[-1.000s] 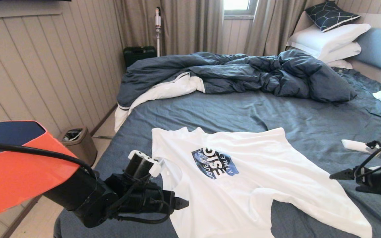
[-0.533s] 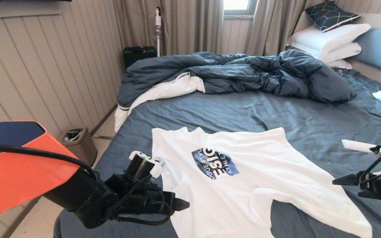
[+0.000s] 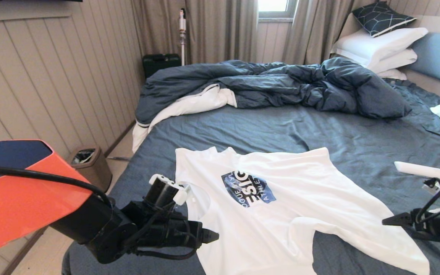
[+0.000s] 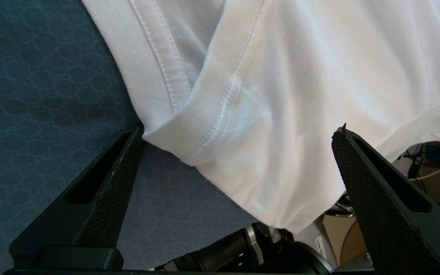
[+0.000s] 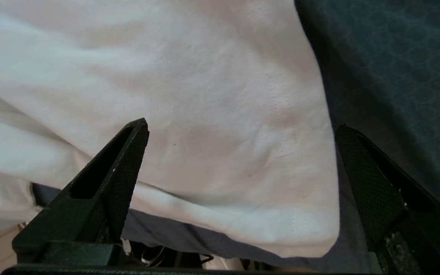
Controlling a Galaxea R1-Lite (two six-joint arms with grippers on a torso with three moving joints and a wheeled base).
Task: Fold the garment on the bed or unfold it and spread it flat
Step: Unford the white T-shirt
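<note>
now, near to far, the risks as they stand:

left gripper: fingers spread wide, pinching nothing; it hovers over the collar end of the shirt at the near left of the bed. one finger sits over bare sheet, the other over cloth. risk: closing from here could catch sheet along with the collar rib, or only the top layer of the neck opening, so a lift drags the bedding or opens the shirt unevenly.

right gripper: fingers likewise wide apart, empty, over the shirt's hem corner at the near right. one finger is over white cloth, the other over sheet. risk: the corner lies close to the bed's edge, so a shallow bite may slip off and let the hem slide toward the floor.

shirt: lies face up, mostly spread on the near half of the bed, logo showing, one near sleeve creased under. risk: if the two arms pull unevenly, that crease could set into the fold, or the body could skew.

sheet: wrinkled under the shirt. risk: the ridges may print through and keep the cloth from lying flat.

duvet: bunched well beyond the shirt. risk: small, unless the shirt gets pushed far up the bed.

pillows: at the headboard, well apart; no likely trouble.
</note>
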